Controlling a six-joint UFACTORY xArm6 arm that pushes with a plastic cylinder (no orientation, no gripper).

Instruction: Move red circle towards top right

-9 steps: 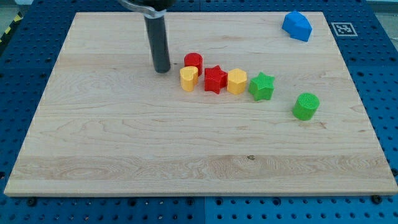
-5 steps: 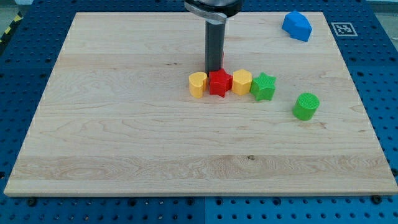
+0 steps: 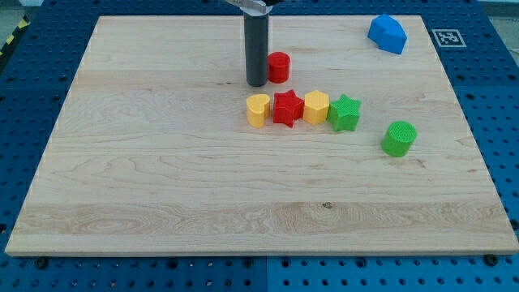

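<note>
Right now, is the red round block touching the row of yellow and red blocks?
No, the red circle sits apart, above the row, beside my tip.

Single camera view, mounted high in front of the light wooden board [image 3: 162, 203], looking down at a slant so the far edge at the view's top appears narrower than the near edge at the view's bottom. Far enough back that the whole board fits, with blue perforated table [image 3: 24, 122] showing on all sides and a black-and-white marker tag [image 3: 445, 37] at the view's top right. The dark rod is cut off by the view's top edge; no second view.
</note>
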